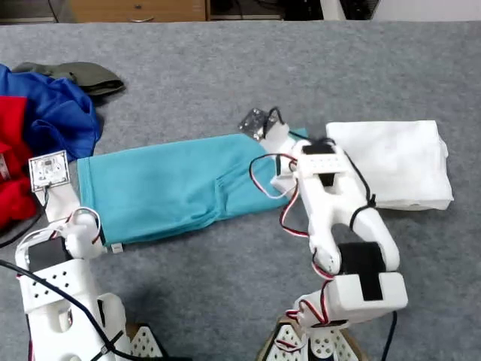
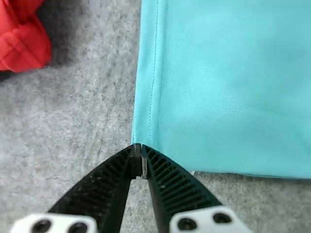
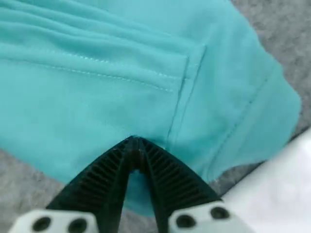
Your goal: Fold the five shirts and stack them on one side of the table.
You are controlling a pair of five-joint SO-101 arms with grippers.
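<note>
A teal shirt (image 1: 176, 188) lies folded lengthwise across the middle of the grey table. My left gripper (image 1: 107, 241) sits at its near-left corner, and in the left wrist view the black fingers (image 2: 160, 179) are shut on that corner of the teal shirt (image 2: 223, 82). My right gripper (image 1: 284, 169) is at the shirt's right end, largely hidden under its own arm. In the right wrist view it (image 3: 135, 143) is shut on the teal cloth (image 3: 97, 92) beside a sleeve seam. A folded white shirt (image 1: 394, 162) lies at the right.
A loose pile at the left edge holds a blue shirt (image 1: 52, 113), a red shirt (image 1: 11, 162) and an olive one (image 1: 79, 75). The red shirt (image 2: 22, 34) lies close to the teal corner. The white shirt (image 3: 286, 184) almost touches the teal sleeve. Wooden furniture (image 1: 139, 9) stands behind.
</note>
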